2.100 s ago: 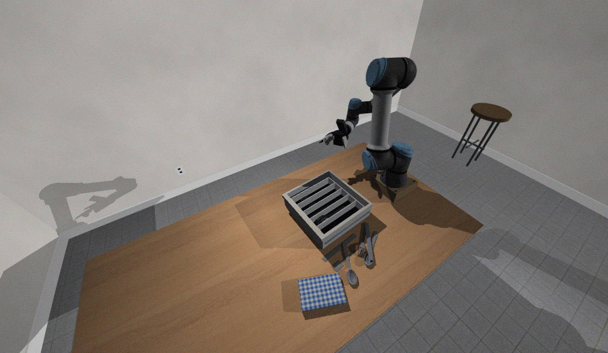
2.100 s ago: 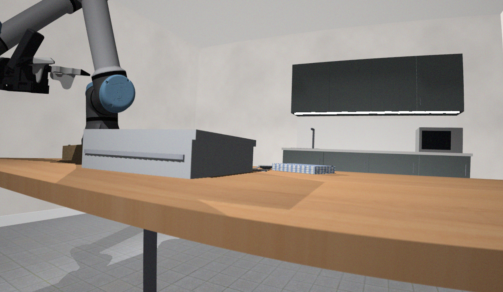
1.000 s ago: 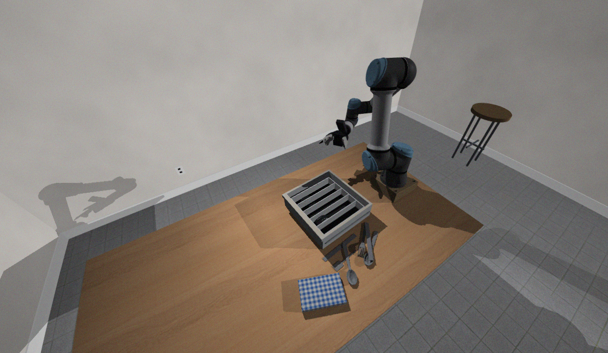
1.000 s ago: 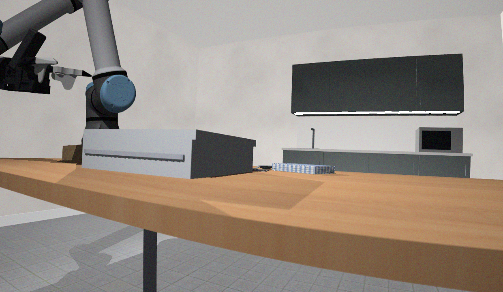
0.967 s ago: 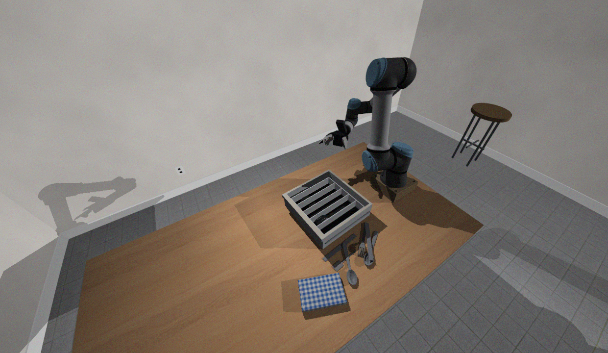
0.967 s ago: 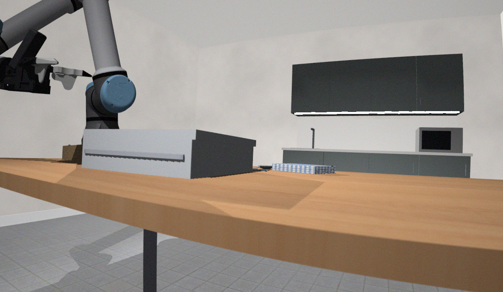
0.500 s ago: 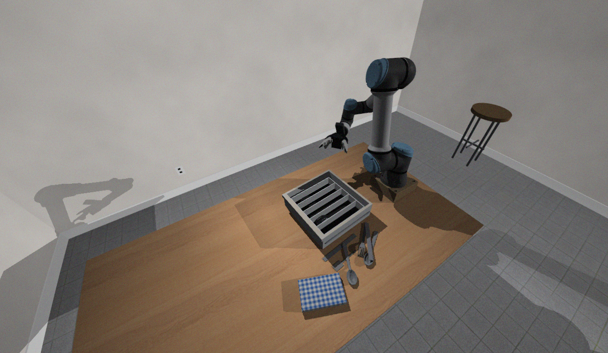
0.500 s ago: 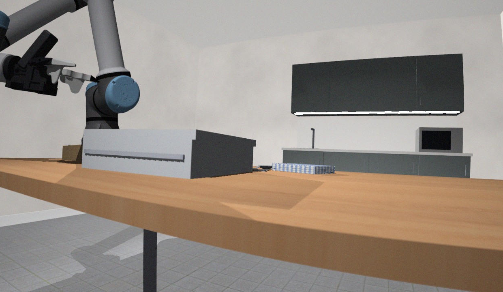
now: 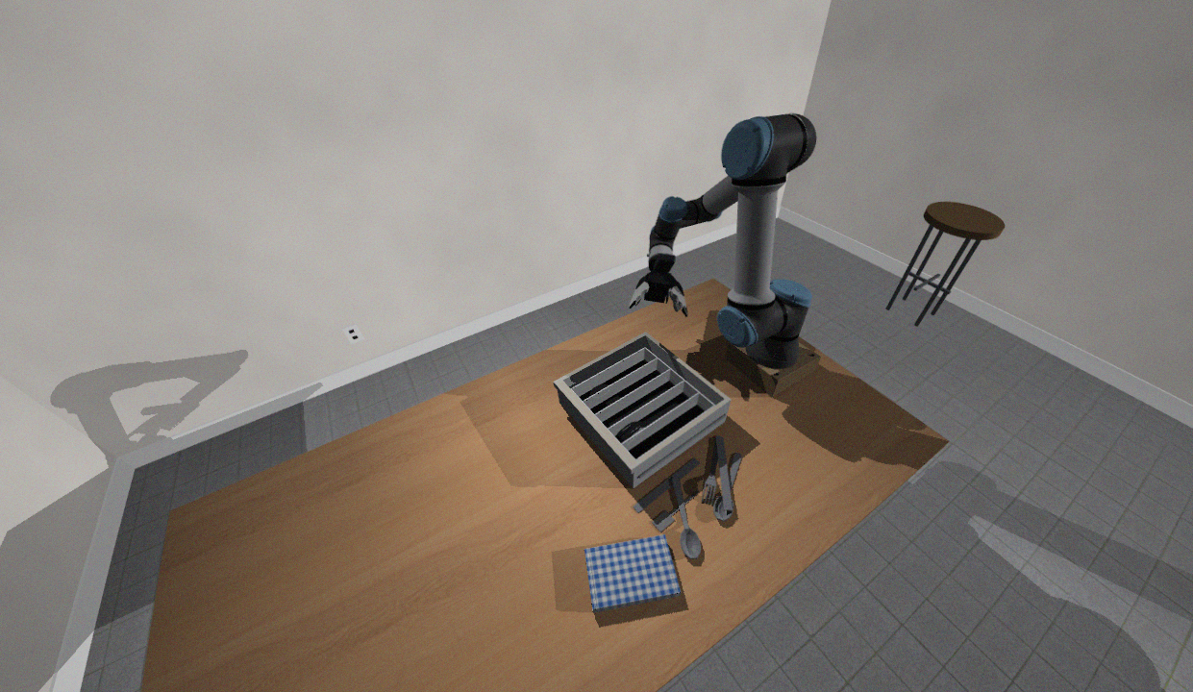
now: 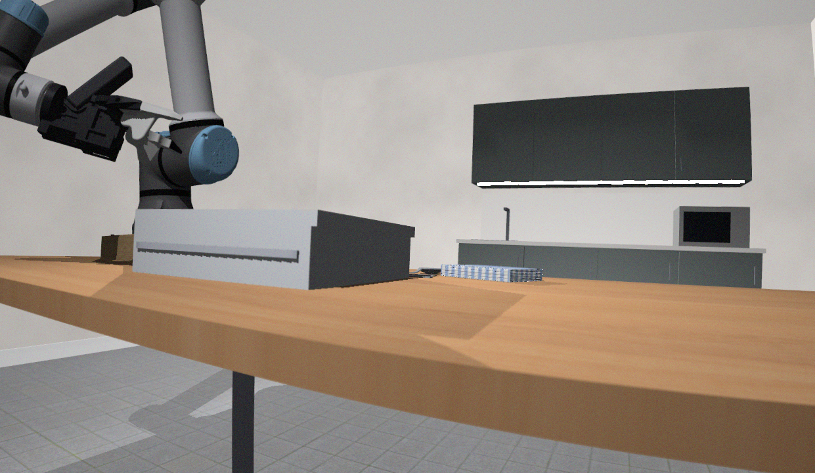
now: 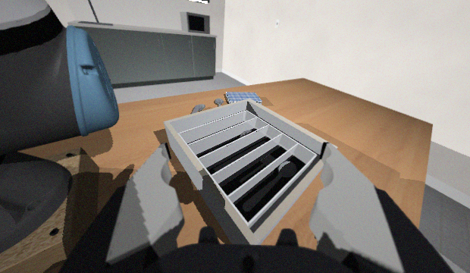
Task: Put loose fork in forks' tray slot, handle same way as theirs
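One loose fork (image 9: 710,476) lies on the desk (image 9: 367,533) just past the tray (image 9: 574,407), among spoons and knives. It's grey, thin and flat, probably stiff, light and slippery, so I'd pinch mid-handle across its width. Fingers are spread fully wide, holding nothing, hovering above the tray's far side.

A checked cloth (image 9: 631,572) lay on the table (image 9: 341,551), a spoon (image 9: 688,535) just beside it; a stool (image 9: 953,254) stood on the floor, well apart from the table
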{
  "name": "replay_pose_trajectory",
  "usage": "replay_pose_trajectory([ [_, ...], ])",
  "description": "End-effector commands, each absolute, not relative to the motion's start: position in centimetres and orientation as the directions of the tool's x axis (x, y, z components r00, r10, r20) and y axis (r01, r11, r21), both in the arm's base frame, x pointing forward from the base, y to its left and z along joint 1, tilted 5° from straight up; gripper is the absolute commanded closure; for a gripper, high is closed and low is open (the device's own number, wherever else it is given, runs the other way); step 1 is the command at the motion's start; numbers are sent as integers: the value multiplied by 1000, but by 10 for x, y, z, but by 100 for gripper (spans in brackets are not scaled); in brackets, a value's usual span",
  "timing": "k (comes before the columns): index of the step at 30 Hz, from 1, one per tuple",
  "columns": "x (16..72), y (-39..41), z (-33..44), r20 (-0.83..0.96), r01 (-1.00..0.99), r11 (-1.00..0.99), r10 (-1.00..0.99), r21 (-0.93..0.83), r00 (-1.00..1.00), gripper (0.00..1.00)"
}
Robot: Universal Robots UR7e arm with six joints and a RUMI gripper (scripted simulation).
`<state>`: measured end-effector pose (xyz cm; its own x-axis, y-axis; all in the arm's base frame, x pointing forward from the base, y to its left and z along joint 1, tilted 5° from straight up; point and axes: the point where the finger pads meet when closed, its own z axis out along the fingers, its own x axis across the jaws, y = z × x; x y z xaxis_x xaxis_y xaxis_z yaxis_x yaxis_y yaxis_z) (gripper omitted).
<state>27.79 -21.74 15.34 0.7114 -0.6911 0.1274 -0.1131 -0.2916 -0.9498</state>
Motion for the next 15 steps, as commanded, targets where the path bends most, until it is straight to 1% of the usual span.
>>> replay_pose_trajectory([
  [1, 292, -186, 139, 189, -53, -404, -536, -913, 823, 0],
  [3, 296, -174, 134, 211, -21, -442, -469, -897, 858, 0],
  [5, 296, -174, 134, 211, -21, -442, -469, -897, 858, 0],
  [10, 304, -145, 120, 262, 82, -526, -276, -846, 925, 0],
  [15, 310, -118, 106, 302, 216, -584, -53, -783, 952, 0],
])
